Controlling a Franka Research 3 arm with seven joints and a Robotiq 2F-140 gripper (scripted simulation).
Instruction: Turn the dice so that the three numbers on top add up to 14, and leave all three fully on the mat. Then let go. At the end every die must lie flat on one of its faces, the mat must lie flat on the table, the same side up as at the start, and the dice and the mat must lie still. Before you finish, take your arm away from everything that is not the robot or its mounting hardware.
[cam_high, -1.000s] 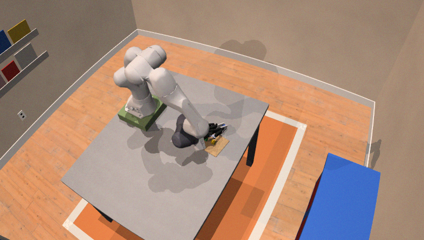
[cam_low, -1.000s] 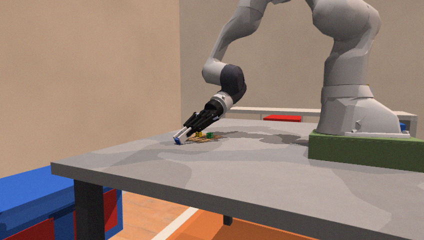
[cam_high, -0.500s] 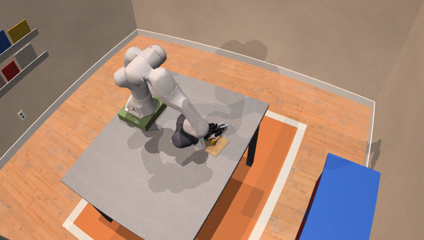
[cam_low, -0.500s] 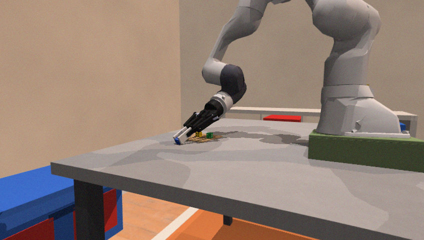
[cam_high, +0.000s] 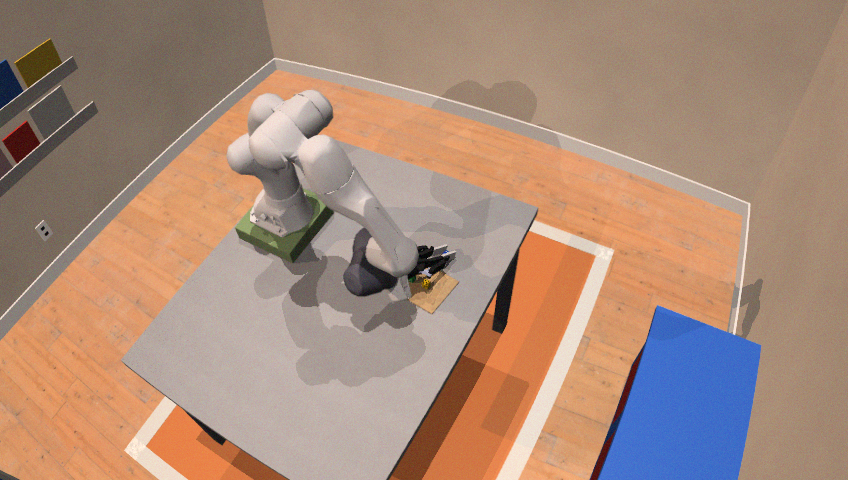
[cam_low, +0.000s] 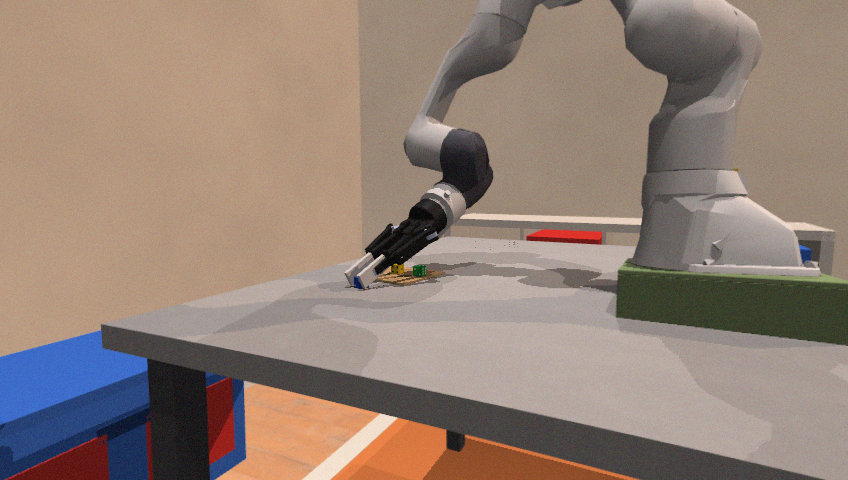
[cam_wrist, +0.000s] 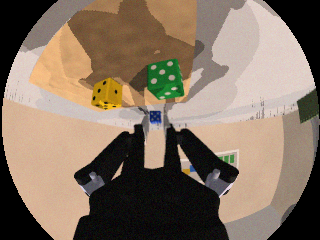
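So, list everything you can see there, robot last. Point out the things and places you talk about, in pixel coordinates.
blue die (cam_high: 445, 252) (cam_low: 358, 282) (cam_wrist: 155, 117): one, blue, between fingertips
yellow die (cam_high: 426, 283) (cam_low: 397, 268) (cam_wrist: 106, 94): one, yellow, on mat
green die (cam_high: 411, 278) (cam_low: 418, 270) (cam_wrist: 165, 79): one, green, on mat
mat (cam_high: 433, 302) (cam_low: 404, 280) (cam_wrist: 50, 70): one, tan, on table
table (cam_high: 238, 333) (cam_low: 476, 333) (cam_wrist: 240, 45): one, grey, over rug
rug (cam_high: 553, 309) (cam_low: 416, 457): one, orange-white, on floor
cabinet (cam_high: 690, 392) (cam_low: 47, 374): one, blue-red, beside rug
ledges (cam_high: 53, 142): two, grey, on wall
outlet (cam_high: 44, 230): one, white, on wall
block (cam_high: 273, 249) (cam_low: 714, 297): one, green, under arm
arm (cam_high: 380, 231) (cam_low: 464, 53): one, white, on block
hand (cam_high: 447, 252) (cam_low: 358, 276) (cam_wrist: 156, 121): one, black, beyond mat

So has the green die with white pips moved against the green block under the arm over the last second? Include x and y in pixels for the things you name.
No. In the exterior view the green die (cam_high: 411, 278) (cam_low: 419, 270) (cam_wrist: 165, 79) sits just as far from the green block (cam_high: 264, 243) (cam_low: 731, 306) (cam_wrist: 308, 107).
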